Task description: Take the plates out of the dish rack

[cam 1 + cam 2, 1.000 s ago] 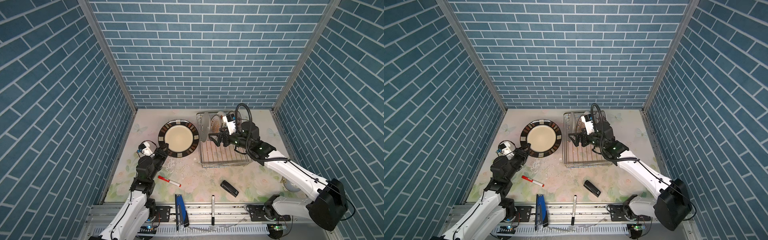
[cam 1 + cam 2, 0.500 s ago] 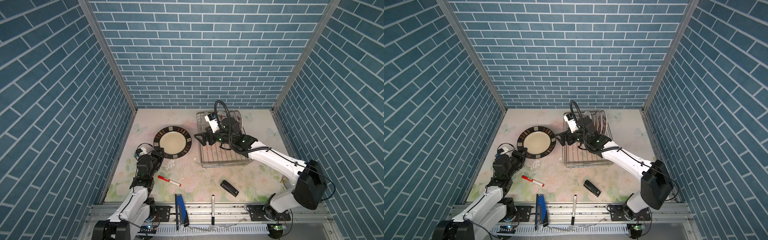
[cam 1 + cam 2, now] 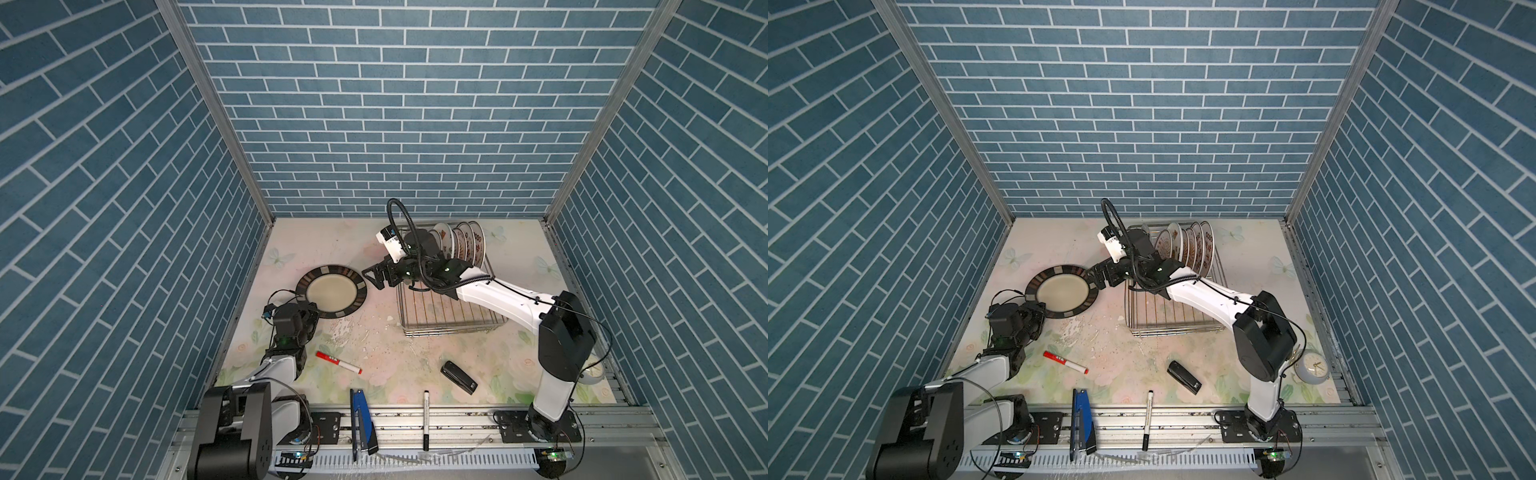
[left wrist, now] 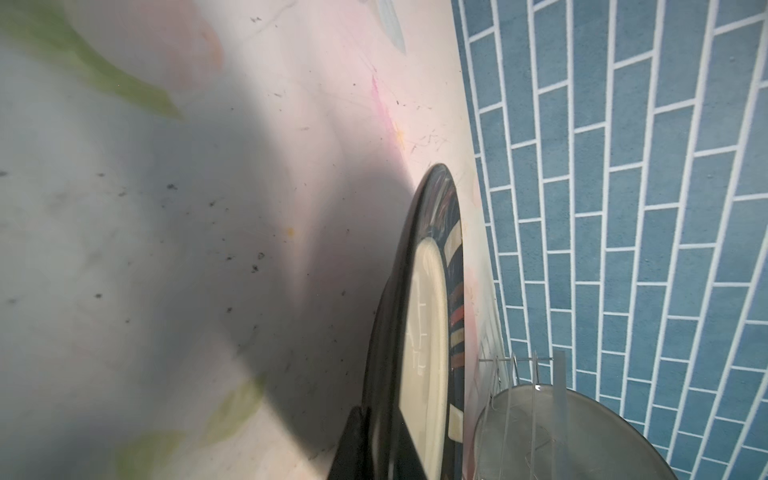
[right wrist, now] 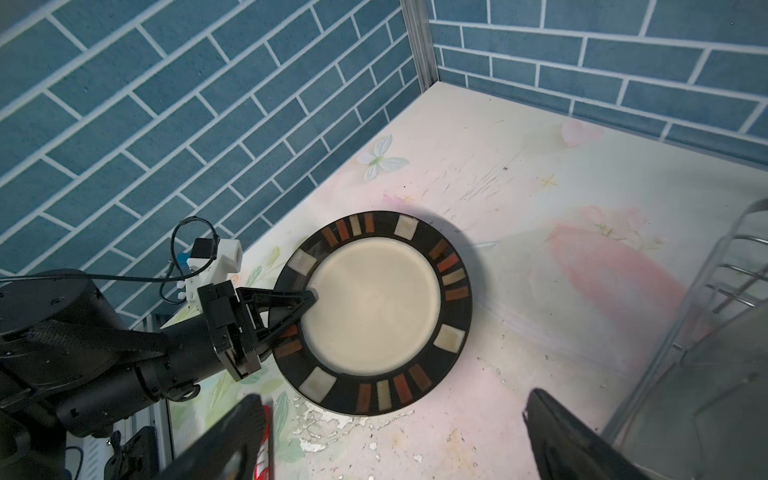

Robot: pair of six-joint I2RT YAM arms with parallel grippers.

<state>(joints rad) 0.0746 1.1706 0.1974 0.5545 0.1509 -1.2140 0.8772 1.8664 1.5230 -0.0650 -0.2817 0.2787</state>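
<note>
Cream in the middle with a dark rim of tan and red blocks, one plate [image 3: 331, 291] sits face up left of centre in both top views. It is low at the floral table [image 3: 515, 253], and whether it rests fully on the surface cannot be told. The left gripper [image 5: 306, 302] comes in from the lower left and is clamped shut on the plate's near-left rim, one finger over the rim and one under it.

Just right of the plate hangs the right gripper [image 3: 371, 279], its jaws spread wide and holding nothing. It sits between the plate and the dish rack [image 3: 451, 328]; in a top view its tips overlap the plate's right edge. The right arm stretches from the lower right across the rack's bare front half.

At the rack's far end, right of centre, a row of patterned plates [image 3: 463, 245] stands upright between the prongs.

On the table below the left gripper lies a red marker [image 3: 338, 362], with a patch of flaked surface between plate and marker. Further toward the bottom edge are a black stapler [image 3: 458, 377], a black pen [image 3: 426, 413] and a blue tool [image 3: 359, 419] on the rail. A small white clock [image 3: 1312, 367] sits at lower right behind the right arm's base.
</note>
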